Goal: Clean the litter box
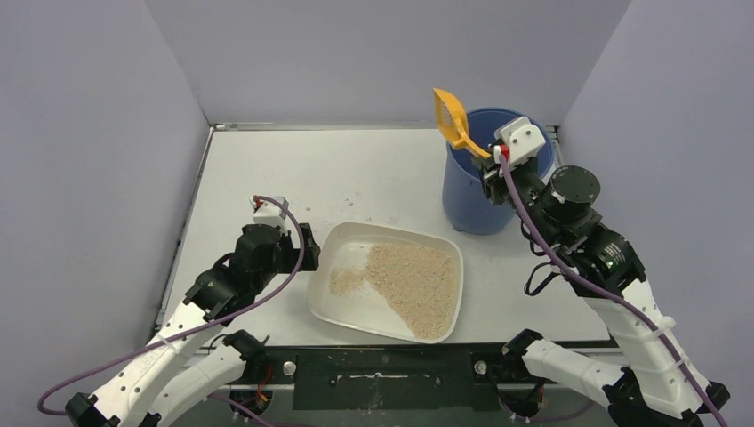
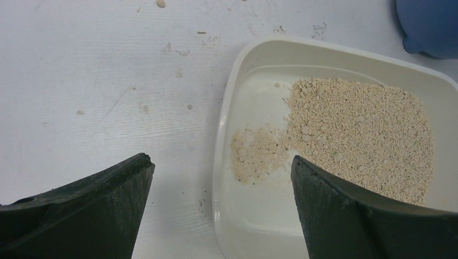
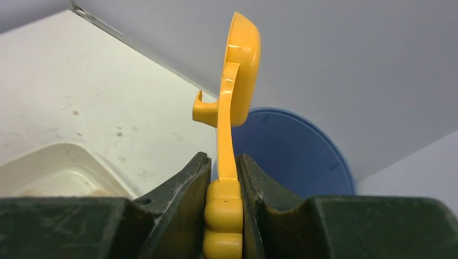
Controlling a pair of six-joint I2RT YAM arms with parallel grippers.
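The litter box (image 1: 329,298) is a shallow off-white tray at the table's near middle, with beige litter (image 1: 413,283) heaped toward its right side and a small patch (image 2: 258,152) on its bare left floor. My left gripper (image 1: 298,247) stands open just left of the tray, its fingers (image 2: 108,199) held well above the height of the tray's rim (image 2: 221,162). My right gripper (image 1: 494,165) is shut on the handle of the yellow scoop (image 1: 452,118), held up over the blue bucket's rim. In the right wrist view the scoop (image 3: 237,81) stands edge-on above the bucket (image 3: 291,156).
The tall blue bucket (image 1: 471,191) stands at the back right, behind the tray's far right corner. Grey walls close in the table on three sides. A few stray grains lie on the white tabletop (image 2: 108,81).
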